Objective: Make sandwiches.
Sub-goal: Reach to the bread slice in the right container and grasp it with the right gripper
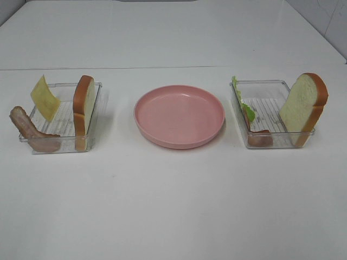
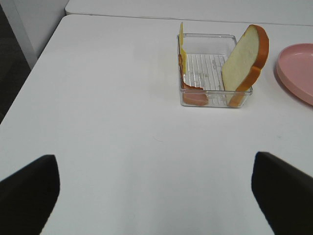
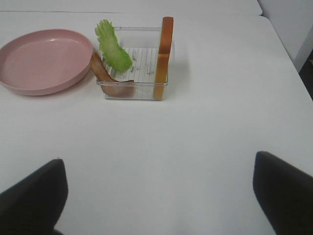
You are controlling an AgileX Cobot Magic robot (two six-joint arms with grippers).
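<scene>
Two pincers, the left gripper (image 2: 154, 164) and the right gripper (image 3: 159, 164), hang wide apart and empty over bare table at the near edge. No sandwich is stacked yet, and the pink plate (image 1: 179, 142) in the middle holds nothing. All the parts sit in the left tray (image 1: 62, 116) and the right tray (image 1: 268, 108).

Trouble looks likeliest with the bread. The left bread slice (image 1: 84, 105) and the right bread slice (image 1: 303, 105) both stand on edge, leaning on a tray wall. A grip coming in off-centre could tip one flat or drag the whole tray along (these trays look light enough to slide). The cheese (image 1: 44, 97) is thin and propped upright, so jaws could push it over rather than catch it. The left bacon (image 1: 27, 130) hangs over its tray's rim and might be knocked out onto the table. The lettuce (image 1: 248, 112) and the right bacon (image 1: 260, 139) lie tight to the wall nearest the plate, where a finger may strike plastic first.
</scene>
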